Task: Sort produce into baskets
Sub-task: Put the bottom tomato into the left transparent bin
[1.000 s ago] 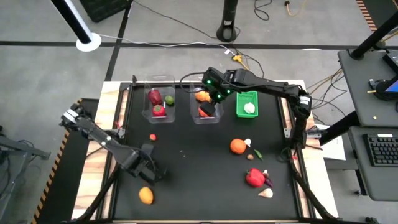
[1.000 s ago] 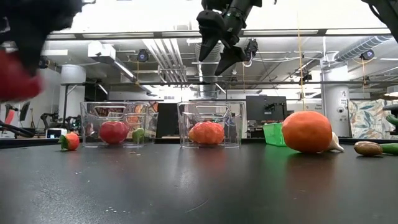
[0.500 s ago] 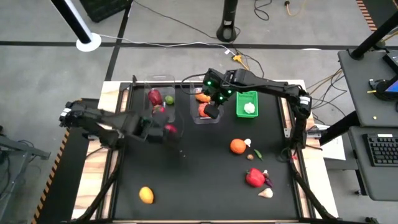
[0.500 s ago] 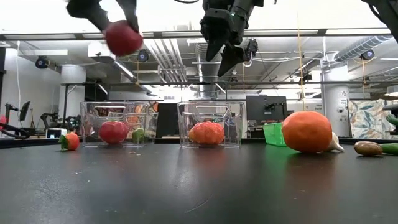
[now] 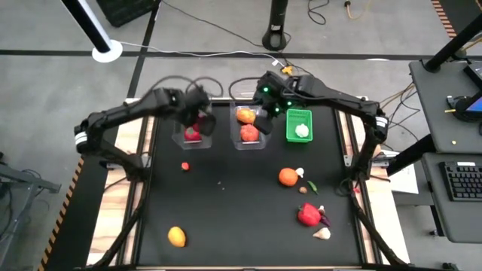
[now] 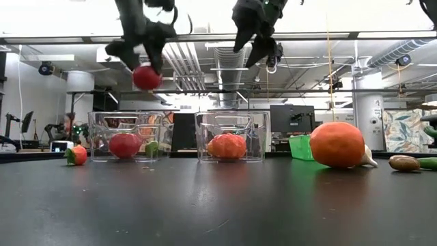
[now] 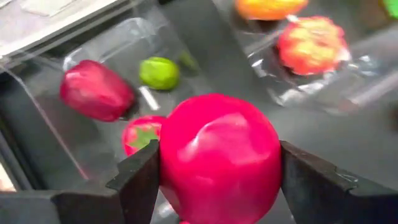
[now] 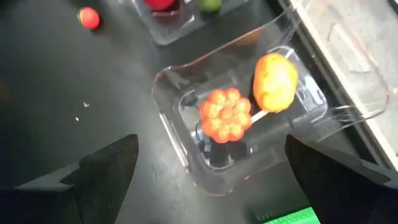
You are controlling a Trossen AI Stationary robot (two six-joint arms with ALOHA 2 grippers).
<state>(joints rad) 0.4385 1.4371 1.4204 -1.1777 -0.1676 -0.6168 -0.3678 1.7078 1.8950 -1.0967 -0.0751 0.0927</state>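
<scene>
The left pincer [image 6: 145, 60] grips a round glossy red toy fruit [image 7: 219, 157] above the left clear plastic tub [image 5: 193, 120], seemingly not yet inside. The right pincer [image 8: 211, 177], spread wide and empty, hangs over the middle clear tub [image 8: 186, 158] holding orange pieces

Magenta-red fruit [image 7: 219, 158], clear tub [image 5: 190, 120], green basket [image 5: 299, 126].
</scene>
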